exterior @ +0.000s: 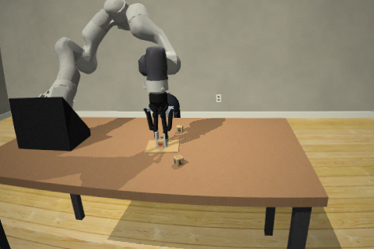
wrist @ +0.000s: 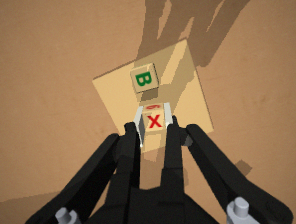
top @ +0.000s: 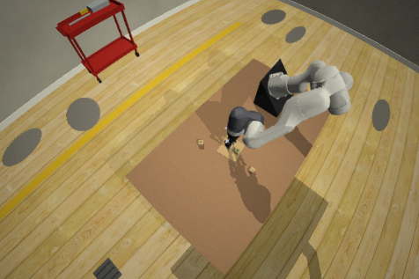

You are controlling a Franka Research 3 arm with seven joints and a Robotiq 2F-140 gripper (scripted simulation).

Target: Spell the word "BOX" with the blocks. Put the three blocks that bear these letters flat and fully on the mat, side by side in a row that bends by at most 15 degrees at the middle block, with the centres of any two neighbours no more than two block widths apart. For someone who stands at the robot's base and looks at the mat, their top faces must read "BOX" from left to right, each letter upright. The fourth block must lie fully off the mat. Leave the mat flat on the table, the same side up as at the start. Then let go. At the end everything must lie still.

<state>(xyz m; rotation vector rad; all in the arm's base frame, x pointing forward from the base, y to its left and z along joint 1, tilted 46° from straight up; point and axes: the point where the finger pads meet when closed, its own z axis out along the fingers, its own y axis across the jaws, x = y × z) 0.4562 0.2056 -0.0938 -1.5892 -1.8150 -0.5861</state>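
Observation:
My gripper (wrist: 154, 112) (exterior: 160, 140) (top: 229, 142) is shut on the X block (wrist: 155, 121) (exterior: 160, 143), a wooden cube with a red X on top. It holds the cube low over the tan mat (wrist: 112, 92) (exterior: 171, 148) (top: 223, 150), close to the mat's near edge in the wrist view. The B block (wrist: 144, 78) (top: 237, 150), with a green B on top, lies flat on the mat just beyond the X block, slightly turned. Two more wooden blocks lie off the mat: one (exterior: 179, 129) (top: 201, 143) beyond it and one (exterior: 178, 160) (top: 252, 170) in front of it. Their letters are too small to read.
The brown table (exterior: 243, 164) (top: 185, 193) bears the mat and blocks. A black wedge-shaped box (exterior: 45, 122) (top: 272, 89) stands at the robot's base. A red cart (top: 97, 30) stands far off on the floor.

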